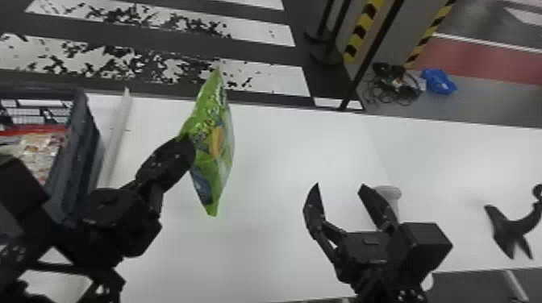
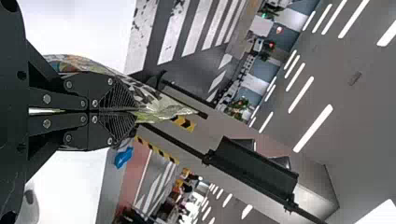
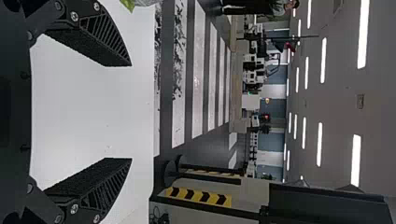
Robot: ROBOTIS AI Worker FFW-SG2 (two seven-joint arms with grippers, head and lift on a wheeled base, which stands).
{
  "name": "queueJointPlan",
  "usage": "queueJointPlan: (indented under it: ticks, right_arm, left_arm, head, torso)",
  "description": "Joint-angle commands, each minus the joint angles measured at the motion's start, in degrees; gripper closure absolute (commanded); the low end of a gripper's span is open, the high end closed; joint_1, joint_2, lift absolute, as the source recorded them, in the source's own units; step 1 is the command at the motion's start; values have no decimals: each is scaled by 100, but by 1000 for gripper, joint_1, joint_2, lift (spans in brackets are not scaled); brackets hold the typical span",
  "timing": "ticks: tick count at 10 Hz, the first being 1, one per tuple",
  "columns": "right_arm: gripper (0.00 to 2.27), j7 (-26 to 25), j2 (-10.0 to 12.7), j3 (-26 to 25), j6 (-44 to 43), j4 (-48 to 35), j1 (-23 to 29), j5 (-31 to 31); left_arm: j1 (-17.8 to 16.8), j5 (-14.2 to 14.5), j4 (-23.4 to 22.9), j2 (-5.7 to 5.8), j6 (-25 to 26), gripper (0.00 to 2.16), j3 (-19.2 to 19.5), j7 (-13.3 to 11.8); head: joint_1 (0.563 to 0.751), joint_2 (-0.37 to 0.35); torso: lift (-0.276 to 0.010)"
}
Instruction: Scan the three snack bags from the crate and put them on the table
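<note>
In the head view my left gripper point(image 1: 187, 141) is shut on the side edge of a green snack bag point(image 1: 215, 139), held upright above the white table point(image 1: 282, 153). The left wrist view has the left gripper point(image 2: 136, 112) with its fingers pressed together and the bag point(image 2: 161, 108) reaching past them. My right gripper point(image 1: 338, 186) stands open to the right of the bag, nothing between its fingers; in the right wrist view the right gripper point(image 3: 131, 112) has its fingers wide apart. More packaging point(image 1: 38, 151) lies inside the crate point(image 1: 82, 141) at the far left.
Behind the right gripper stands a white round-topped object point(image 1: 389, 193). A black curved object with a forked end point(image 1: 512, 227) is at the table's right. A pale strip point(image 1: 117, 133) runs beside the crate. Beyond the table stands a dark post point(image 1: 369, 56).
</note>
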Motion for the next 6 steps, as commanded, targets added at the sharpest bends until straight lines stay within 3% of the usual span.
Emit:
queueJointPlan:
  ticks: [1,2,3,4,6]
  right_arm:
    - [171,212,25,-58,240,-4,-54,-199]
    - [171,371,33,-102,363,-4,-80,-322]
    - [174,379,51,-93,381,-13,-107,-322]
    - [171,441,68,-102,469,-31,-124,-322]
    - [174,546,77,-111,521,-48,-142,-322]
  left_arm:
    - [-81,727,435,-164,549,1781,282,-451]
    - [-204,946,751,-234,900,1781,449,-697]
    - [-441,1315,1182,-249,1638,1781,800,-1145]
    - [-740,1482,1718,-249,2429,1781,1169,-1506]
    - [-1180,1438,2465,-249,2623,1781,1503,-1585]
  head:
    - [695,-250]
    - [695,-265]
    - [695,-273]
    - [695,-288]
    - [695,-279]
  torso:
    - [-94]
    - [-94]
    - [-94]
    - [-94]
    - [-94]
